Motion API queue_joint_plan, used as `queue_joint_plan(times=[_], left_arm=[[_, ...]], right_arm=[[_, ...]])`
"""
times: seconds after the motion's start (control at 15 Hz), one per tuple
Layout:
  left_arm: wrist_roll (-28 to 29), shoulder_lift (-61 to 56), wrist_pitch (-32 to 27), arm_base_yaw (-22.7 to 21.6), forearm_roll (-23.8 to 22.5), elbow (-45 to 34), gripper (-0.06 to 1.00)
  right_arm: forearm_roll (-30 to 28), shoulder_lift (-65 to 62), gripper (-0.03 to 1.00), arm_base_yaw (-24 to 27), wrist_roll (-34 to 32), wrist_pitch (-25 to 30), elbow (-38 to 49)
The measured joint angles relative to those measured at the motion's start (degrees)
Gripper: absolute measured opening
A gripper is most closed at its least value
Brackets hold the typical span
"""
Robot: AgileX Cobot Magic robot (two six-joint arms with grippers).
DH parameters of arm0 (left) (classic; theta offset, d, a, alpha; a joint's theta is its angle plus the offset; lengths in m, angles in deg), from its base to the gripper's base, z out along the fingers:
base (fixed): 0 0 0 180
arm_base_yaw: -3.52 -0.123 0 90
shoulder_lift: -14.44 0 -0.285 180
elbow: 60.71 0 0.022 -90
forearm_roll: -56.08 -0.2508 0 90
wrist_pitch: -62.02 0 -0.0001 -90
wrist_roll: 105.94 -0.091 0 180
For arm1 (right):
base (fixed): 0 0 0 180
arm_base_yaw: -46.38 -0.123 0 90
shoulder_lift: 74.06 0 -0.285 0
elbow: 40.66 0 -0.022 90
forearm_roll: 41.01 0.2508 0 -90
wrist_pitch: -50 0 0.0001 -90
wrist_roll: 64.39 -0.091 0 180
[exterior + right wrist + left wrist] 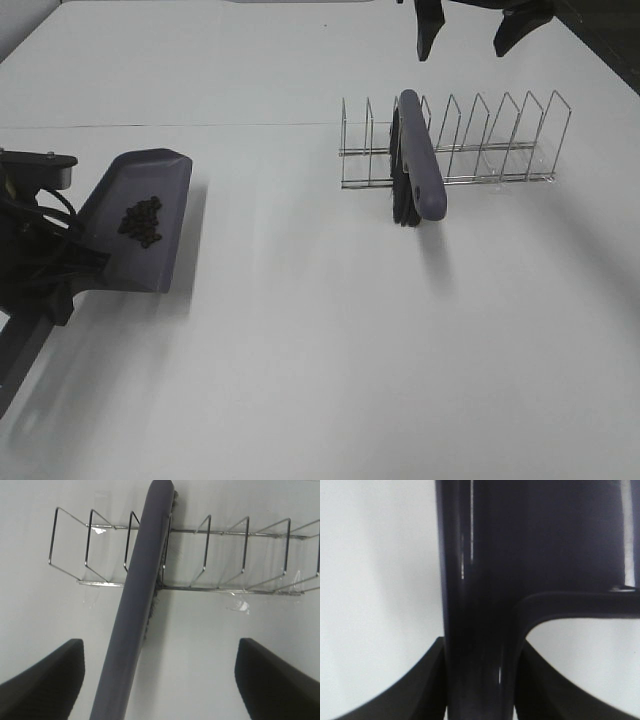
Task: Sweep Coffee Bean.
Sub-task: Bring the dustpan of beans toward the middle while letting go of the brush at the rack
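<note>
all the coffee beans point(141, 222) that can be seen lie in one small dark heap inside the dustpan point(160, 190), which the left hand point(479, 700) grips by its handle, jaws clamped tight on the stem just ahead of its fingers. no loose bean shows anywhere on the white table point(300, 350), so the sweeping itself looks finished. the brush point(420, 165) already sits propped in the wire rack point(500, 140), directly below and ahead of the right hand point(470, 35), whose jaws stand wide and hold nothing. what seems left, at most, is setting the dustpan down or emptying it, and pulling the arms away.

several things stay unclear. the right hand is cut off by the edge of the high view, with only two dark fingertips showing. the left wrist view shows the dark handle and only part of the pan's tray, and the beans don't appear there. whether the pan's lip rests on the table or hangs just above it cannot be told. the brush's bristles are mostly hidden behind its grey back.
</note>
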Motion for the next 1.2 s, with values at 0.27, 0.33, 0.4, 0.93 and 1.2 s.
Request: queue_joint_plan(times=[0.27, 0.33, 0.4, 0.93, 1.2], left_arm=[[0.4, 0.06, -0.23, 0.0, 0.4, 2.12, 0.34], [0.86, 0.11, -0.23, 0.0, 0.4, 3.04, 0.34], [1.15, 0.23, -0.23, 0.0, 0.4, 4.3, 0.34], [1.38, 11.34, -2.18, 0.0, 0.4, 14.61, 0.34], [1.38, 17.19, -0.23, 0.0, 0.92, 16.04, 0.34]], right_arm=[[0.17, -18.22, 0.77, 0.0, 0.0, -10.54, 26.47], [0.23, -22.52, 0.77, 0.0, -0.23, -13.98, 33.29], [0.23, -26.76, 0.77, 0.0, -0.4, -17.13, 39.19], [0.23, -44.69, 0.77, 0.0, -2.06, -22.57, 60.33], [0.23, -46.64, 0.77, 0.0, -2.29, -22.35, 60.96]])
